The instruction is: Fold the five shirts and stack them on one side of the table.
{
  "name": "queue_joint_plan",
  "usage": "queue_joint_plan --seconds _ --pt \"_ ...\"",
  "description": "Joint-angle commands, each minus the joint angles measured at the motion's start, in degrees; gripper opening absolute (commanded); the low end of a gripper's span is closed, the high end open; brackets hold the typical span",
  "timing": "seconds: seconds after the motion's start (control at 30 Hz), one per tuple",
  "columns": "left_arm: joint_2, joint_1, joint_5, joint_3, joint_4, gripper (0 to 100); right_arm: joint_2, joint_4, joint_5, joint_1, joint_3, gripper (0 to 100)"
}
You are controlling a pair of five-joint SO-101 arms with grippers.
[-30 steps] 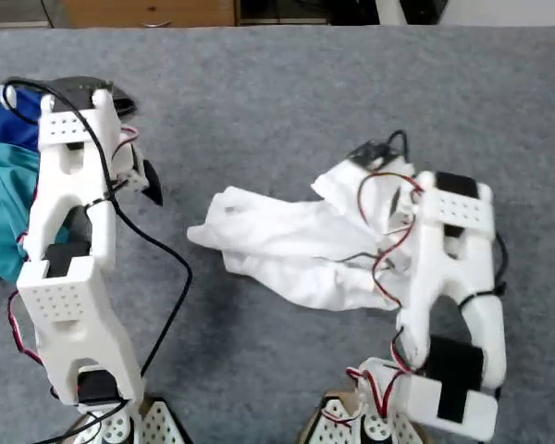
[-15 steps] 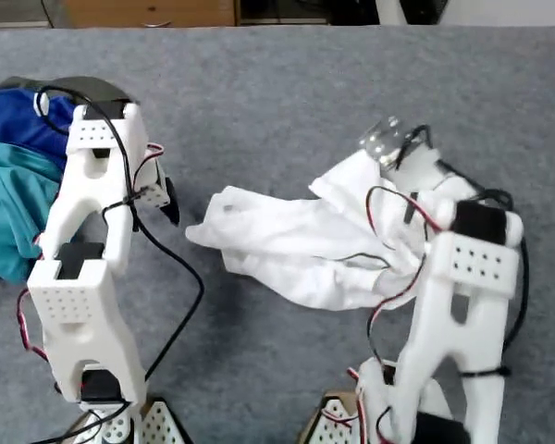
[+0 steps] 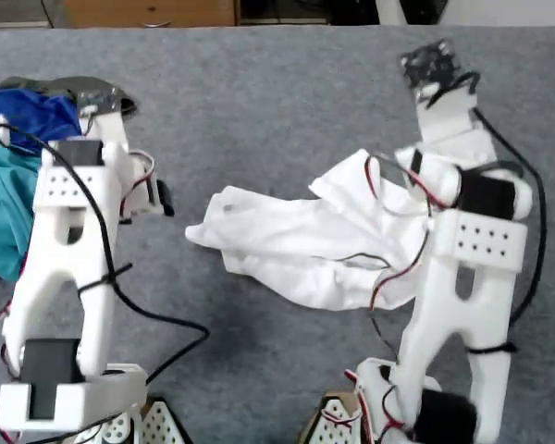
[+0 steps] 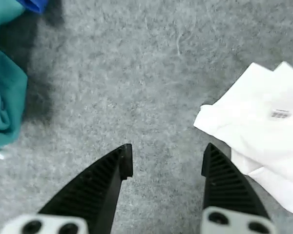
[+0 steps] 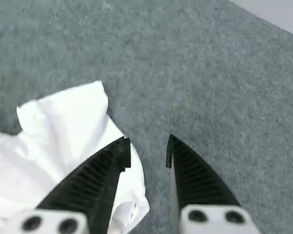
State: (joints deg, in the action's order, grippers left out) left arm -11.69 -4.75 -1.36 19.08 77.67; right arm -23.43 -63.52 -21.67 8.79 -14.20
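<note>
- View, high: white shirt (image 3: 296, 245) lies crumpled at centre of grey table (image 3: 277, 92), btwn the two arms. Blue shirt (image 3: 28, 116) and teal shirt (image 3: 5, 213) are heaped at the table's left edge.
- View, left wrist: left gripper (image 4: 168, 148) released, jaws wide apart, empty, over bare table. White shirt near one finger.
- View, right wrist: right gripper (image 5: 147, 141) released, jaws parted w/ small gap, nothing held. Positioned over white shirt's edge.

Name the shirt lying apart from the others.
The white shirt, alone in the middle; the blue shirt and teal shirt are bunched together at one edge.
</note>
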Motion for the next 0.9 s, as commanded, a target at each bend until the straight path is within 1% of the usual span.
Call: queue_joint_plan --seconds 0.0,0.13,0.2,0.3,0.37,0.47,0.5,0.57,0.63,0.8,0.87 --pt "-2.5 -2.0 -3.4 4.7 -4.7 24 6.4 -0.7 2.5 -0.8 7.2 14.1" --pt "0.1 -2.7 -4.4 5.2 -6.8 24 14.0 -1.4 4.4 -0.5 9.9 13.9" --pt "1.6 -2.5 -4.5 3.2 -6.3 24 16.0 -1.9 5.9 -0.7 11.0 13.9" --pt "4.0 -2.5 -8.1 0.2 -6.2 24 16.4 -1.4 8.6 -0.7 12.7 13.8" --pt "6.4 -1.4 -9.4 -0.4 -6.2 24 17.4 2.7 11.7 -0.6 12.5 13.9" --pt "11.2 0.0 -10.0 -1.1 -6.5 24 21.3 10.8 19.3 0.4 11.5 14.0" --pt "12.4 0.0 -11.2 -2.1 -6.6 24 23.2 13.3 20.7 0.7 11.3 14.0" --pt "14.0 0.1 -13.2 -4.8 -6.2 24 27.5 17.6 22.6 1.1 11.5 14.0" --pt "15.2 0.8 -13.6 -6.9 -6.2 24 32.0 21.1 23.2 1.2 11.6 14.0" --pt "15.7 2.5 -16.8 -9.7 -6.2 24 41.8 26.2 26.1 1.9 11.6 14.0" --pt "15.7 2.5 -18.5 -10.9 -6.2 24 44.0 27.5 25.8 2.4 13.5 13.9"
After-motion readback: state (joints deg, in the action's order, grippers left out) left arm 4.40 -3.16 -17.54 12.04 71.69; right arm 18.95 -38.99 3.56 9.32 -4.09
